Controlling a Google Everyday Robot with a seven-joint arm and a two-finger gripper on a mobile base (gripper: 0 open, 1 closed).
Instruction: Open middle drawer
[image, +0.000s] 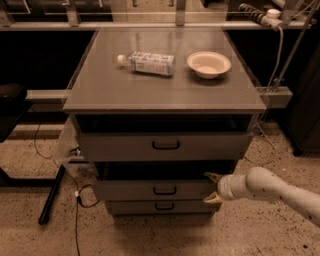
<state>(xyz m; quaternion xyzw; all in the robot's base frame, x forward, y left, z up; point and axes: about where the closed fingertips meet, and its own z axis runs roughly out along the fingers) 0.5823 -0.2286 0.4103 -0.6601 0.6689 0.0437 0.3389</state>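
Just beside middle drawer (125, 190), gripper (212, 188) spread, bottle (148, 63) and bowl (209, 64) above

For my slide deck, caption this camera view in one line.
Open gripper at the right end of the middle drawer front, bottle and bowl on the cabinet top.
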